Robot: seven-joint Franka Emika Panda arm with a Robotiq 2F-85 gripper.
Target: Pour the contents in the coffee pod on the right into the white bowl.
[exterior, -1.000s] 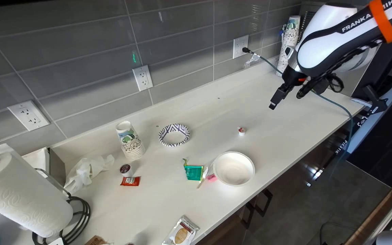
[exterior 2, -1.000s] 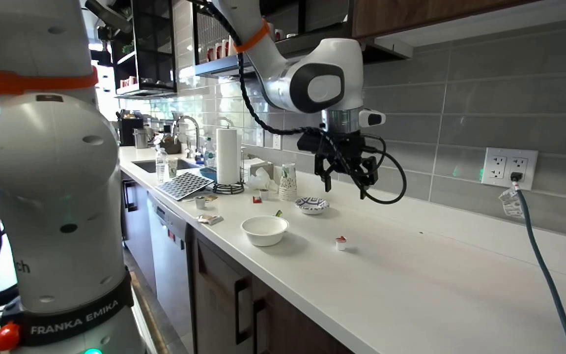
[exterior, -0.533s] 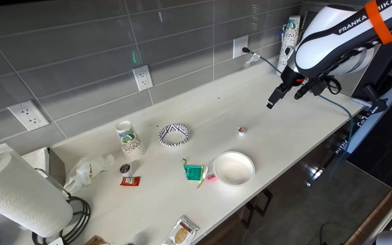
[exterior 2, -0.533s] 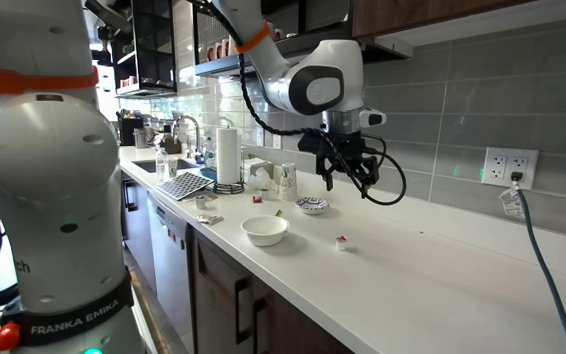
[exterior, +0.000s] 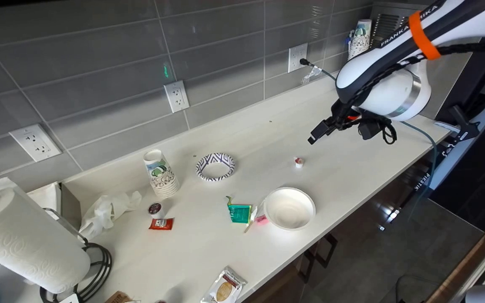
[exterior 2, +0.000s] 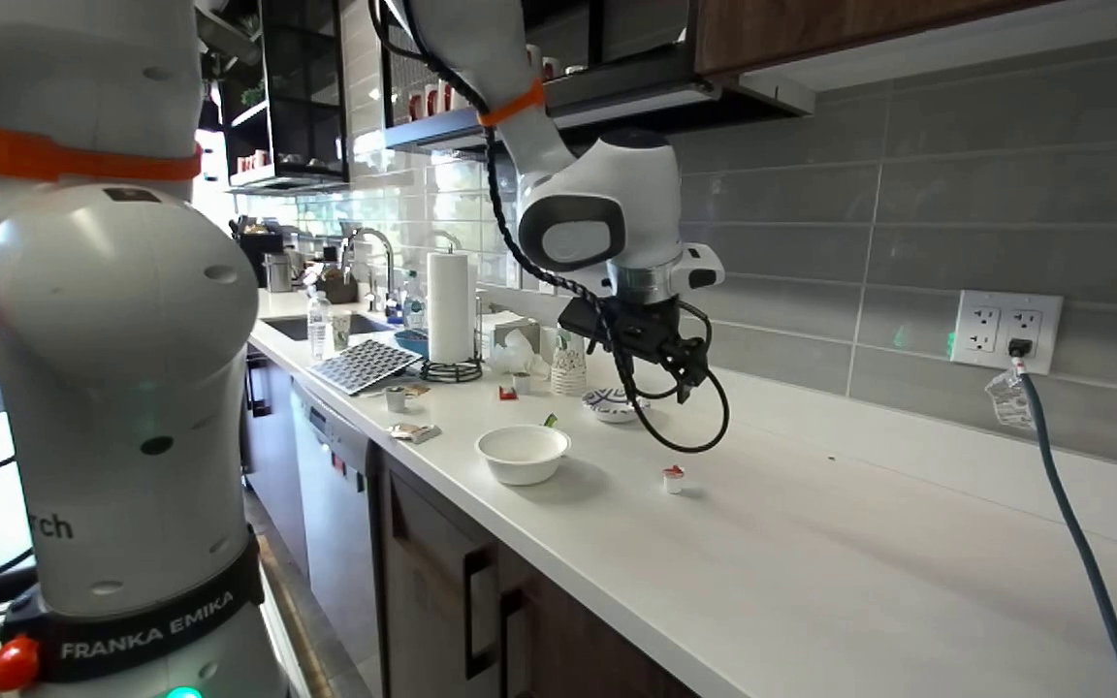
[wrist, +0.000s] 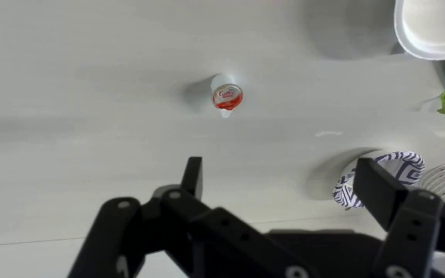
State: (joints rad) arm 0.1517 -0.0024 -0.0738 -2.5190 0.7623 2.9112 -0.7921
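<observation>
End effector (wrist: pixel 279 165) seemingly nearer pod (wrist: pixel 227 95)

In an exterior view: downward across the long white countertop (exterior: pixel 339 160). In an exterior view: lengthwise, past the white arm column (exterior 2: pixel 122 417). Wrist view: close, downward. Shared: round white bowl (wrist: pixel 435 27).

The white arm (exterior 2: pixel 654 194) bends downward in both exterior views, its wrist (exterior 2: pixel 644 283) tilted, and the black gripper (wrist: pixel 280 164) hangs below with its two fingers (wrist: pixel 194 175) spread wide apart in the wrist view.
</observation>
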